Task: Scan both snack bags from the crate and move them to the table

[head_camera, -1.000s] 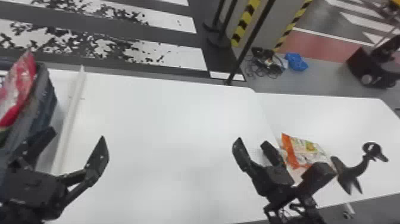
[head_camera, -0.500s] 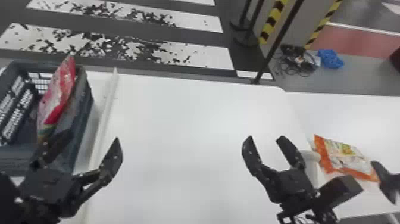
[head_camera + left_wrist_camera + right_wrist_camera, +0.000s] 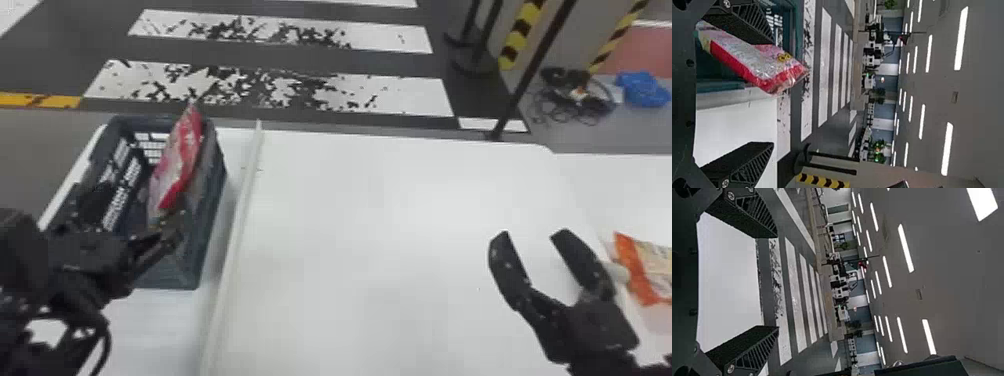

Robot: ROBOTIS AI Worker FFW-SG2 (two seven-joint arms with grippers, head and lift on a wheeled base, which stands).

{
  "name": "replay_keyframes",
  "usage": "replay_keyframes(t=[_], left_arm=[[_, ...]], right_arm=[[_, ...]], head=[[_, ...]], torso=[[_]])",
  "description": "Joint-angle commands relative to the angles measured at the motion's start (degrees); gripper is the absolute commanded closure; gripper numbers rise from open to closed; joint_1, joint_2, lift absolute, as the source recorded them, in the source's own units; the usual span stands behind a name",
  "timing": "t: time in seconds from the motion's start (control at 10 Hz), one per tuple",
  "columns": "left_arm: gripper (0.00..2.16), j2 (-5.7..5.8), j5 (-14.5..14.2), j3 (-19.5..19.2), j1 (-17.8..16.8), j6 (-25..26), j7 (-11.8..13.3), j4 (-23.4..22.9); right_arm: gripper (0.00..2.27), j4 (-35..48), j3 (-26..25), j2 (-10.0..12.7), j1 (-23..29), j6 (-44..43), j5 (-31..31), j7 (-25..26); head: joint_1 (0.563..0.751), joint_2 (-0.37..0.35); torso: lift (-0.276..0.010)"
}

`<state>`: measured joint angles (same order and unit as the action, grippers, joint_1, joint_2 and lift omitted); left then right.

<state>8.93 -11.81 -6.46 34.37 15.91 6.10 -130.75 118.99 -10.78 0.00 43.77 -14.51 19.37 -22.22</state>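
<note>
The dark plastic crate (image 3: 206, 240), with slotted walls, stands on the white table (image 3: 400, 215) and holds the glossy red snack bag (image 3: 180, 160). The bag is tilted, its long axis running along the crate, top corner pointing away from the robot. The left end effector (image 3: 172, 239), spread wide, is at the crate's near end; the right end effector (image 3: 531, 234), also wide, and the crinkled orange snack bag (image 3: 640, 272) are well right of the crate.

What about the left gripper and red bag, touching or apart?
Cannot tell: in the left wrist view, one jaw of the left gripper overlaps the red bag, hiding any contact.
</note>
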Motion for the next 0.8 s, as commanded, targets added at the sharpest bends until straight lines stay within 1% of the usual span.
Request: replay_keyframes(t=[0.0, 0.1, 0.2, 0.4, 0.5, 0.6, 0.7], left_arm=[[0.08, -0.05, 4.3, 2.4, -5.5, 3.4, -1.3, 3.7], [0.08, 0.04, 4.0, 3.2, -9.4, 6.7, -1.4, 6.5], [0.08, 0.04, 4.4, 4.9, -13.1, 9.5, -1.6, 8.7], [0.08, 0.04, 5.4, 7.7, -18.5, 9.9, -2.7, 12.5], [0.08, 0.04, 5.7, 8.3, -20.8, 11.8, -3.6, 14.6], [0.08, 0.04, 5.8, 8.6, -22.2, 12.4, -4.3, 15.7], [0.08, 0.04, 6.1, 8.6, -22.9, 12.4, -5.1, 16.4]], right_arm=[[0.11, -0.1, -0.3, 0.1, 0.5, -1.2, 0.0, -0.1], [0.11, -0.4, -0.5, 0.1, 0.7, -2.0, 0.0, -0.5], [0.11, -1.3, -0.6, 0.1, 0.7, -3.5, -0.2, -0.9], [0.11, -3.2, -0.9, -0.2, -0.1, -4.0, -0.4, -1.0], [0.11, -3.9, -1.1, -0.4, -0.4, -4.0, -0.4, -1.0], [0.11, -4.6, -1.3, -0.7, -0.8, -4.0, -0.4, -1.0], [0.11, -5.2, -1.5, -1.0, -1.1, -4.0, -0.4, -1.0]], head=[[0.695, -0.02], [0.695, -0.018], [0.695, -0.024], [0.695, -0.052], [0.695, -0.06], [0.695, -0.069], [0.695, -0.072]], torso=[[-0.087], [-0.087], [-0.087], [-0.087], [-0.087], [-0.087], [-0.087]])
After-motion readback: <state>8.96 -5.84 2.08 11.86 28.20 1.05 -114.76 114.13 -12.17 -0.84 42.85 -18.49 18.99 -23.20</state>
